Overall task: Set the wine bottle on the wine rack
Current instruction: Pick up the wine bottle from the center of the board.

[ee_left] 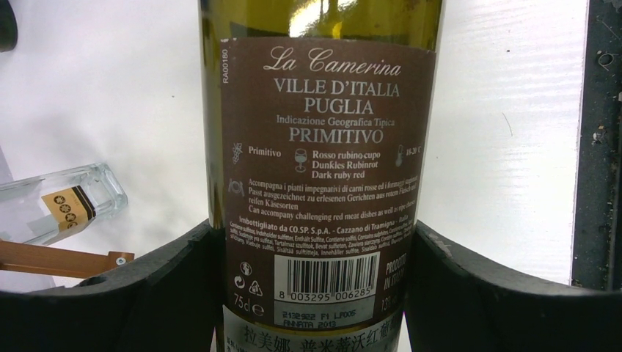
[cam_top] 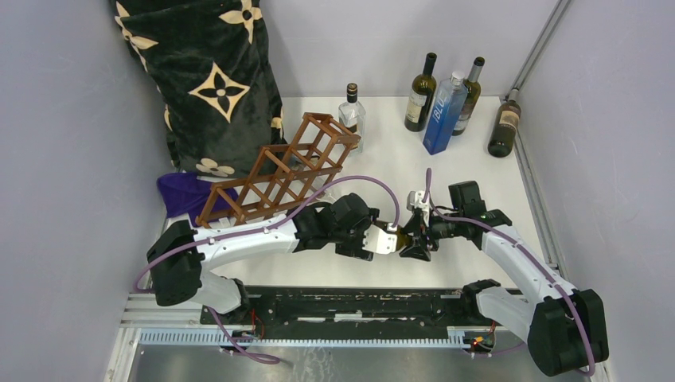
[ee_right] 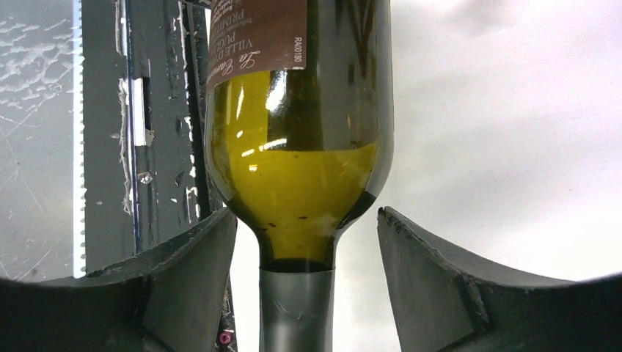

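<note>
Three grey walls [cam_top: 358, 40] enclose the white table [cam_top: 398, 159] and wine rack [cam_top: 278, 171].

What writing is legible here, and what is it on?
Label of the wine bottle: "La Camerina"
"VILLE D'ITALIA PUGLIA"
"PRIMITIVO"
"Dark ruby red"
Under its barcode: "8 003295 006285"
Label edge: "RA00180"
On the blue bottle: "BLU", rest unclear
Fine print, and labels of the other bottles: too small to read.
</note>
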### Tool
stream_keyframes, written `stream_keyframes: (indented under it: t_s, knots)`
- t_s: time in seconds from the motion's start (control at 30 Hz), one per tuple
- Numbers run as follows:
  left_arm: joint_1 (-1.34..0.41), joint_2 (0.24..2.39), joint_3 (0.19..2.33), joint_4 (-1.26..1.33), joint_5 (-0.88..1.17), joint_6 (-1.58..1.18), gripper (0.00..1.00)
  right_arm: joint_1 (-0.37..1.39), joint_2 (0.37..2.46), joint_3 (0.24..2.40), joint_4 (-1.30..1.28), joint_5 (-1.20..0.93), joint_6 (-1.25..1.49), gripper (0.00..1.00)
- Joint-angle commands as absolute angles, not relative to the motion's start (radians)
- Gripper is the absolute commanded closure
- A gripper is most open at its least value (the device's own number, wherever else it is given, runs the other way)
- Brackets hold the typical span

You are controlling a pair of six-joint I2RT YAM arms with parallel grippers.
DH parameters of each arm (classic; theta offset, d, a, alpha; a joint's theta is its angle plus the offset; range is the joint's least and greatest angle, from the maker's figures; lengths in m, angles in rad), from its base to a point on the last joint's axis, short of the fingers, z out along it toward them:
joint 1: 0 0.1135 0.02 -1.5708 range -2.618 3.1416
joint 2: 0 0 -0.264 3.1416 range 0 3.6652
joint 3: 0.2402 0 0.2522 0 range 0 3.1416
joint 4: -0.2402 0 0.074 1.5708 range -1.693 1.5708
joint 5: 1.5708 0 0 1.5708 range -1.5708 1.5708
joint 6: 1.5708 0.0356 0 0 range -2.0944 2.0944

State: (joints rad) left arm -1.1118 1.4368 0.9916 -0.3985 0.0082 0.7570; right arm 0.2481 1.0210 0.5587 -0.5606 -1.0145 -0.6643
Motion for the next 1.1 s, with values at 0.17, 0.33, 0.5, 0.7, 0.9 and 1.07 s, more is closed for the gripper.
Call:
stream_keyframes:
  t_s: [0.17, 0.33, 0.5, 0.7, 0.9, 1.07]
  knots:
    - [-1.107, 1.391, 1.043, -0.340, -0.024, 0.773, 0.98, 0.271, 1.015, 0.603, -0.588, -0.981, -0.719, 0.29]
    - [-1.106, 1.391, 1.046, -0.337, -0.026, 0.775, 0.98, 0.280, 1.020, 0.603, -0.580, -0.970, -0.718, 0.32]
    - [-1.107, 1.391, 1.048, -0.336, -0.026, 0.775, 0.98, 0.292, 1.025, 0.603, -0.580, -0.971, -0.718, 0.37]
    - [-1.106, 1.394, 1.048, -0.335, -0.026, 0.774, 0.98, 0.301, 1.028, 0.604, -0.581, -0.969, -0.726, 0.52]
    - [-1.107, 1.394, 1.048, -0.331, -0.028, 0.773, 0.98, 0.307, 1.029, 0.614, -0.603, -0.981, -0.752, 0.97]
    - [-1.107, 1.402, 1.049, -0.329, -0.036, 0.757, 0.83, 0.305, 1.029, 0.643, -0.632, -1.030, -0.760, 1.00]
